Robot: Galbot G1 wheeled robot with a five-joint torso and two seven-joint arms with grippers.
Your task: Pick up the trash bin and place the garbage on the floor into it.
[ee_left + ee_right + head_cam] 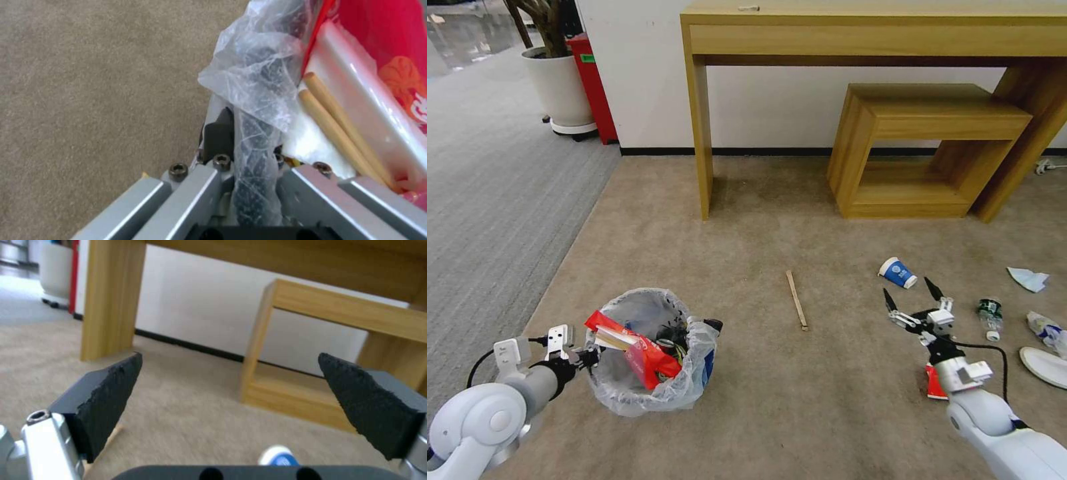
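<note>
The trash bin [650, 373], black with a crinkly clear liner, stands on the beige floor [774, 400] at lower left, holding a red wrapper [650, 360]. My left gripper [587, 357] is shut on the bin's near rim [249, 166]; one black finger [220, 130] presses the liner beside a red wrapper [378, 40] and wooden sticks [338, 126]. My right gripper [910, 297] hangs open over the carpet, just short of a blue-white paper cup [898, 272]; its pads [106, 396] are spread wide with nothing between them and the cup [278, 456] is below. A wooden stick [797, 299] lies mid-floor.
Right of the gripper lie a small bottle [990, 317], a light-blue mask [1028, 279], a crumpled white piece [1044, 328], a white slipper [1044, 365] and a red wrapper [935, 385] under the right arm. A wooden desk [700, 133] and low stool [920, 153] stand behind; grey striped carpet [494, 200] lies left.
</note>
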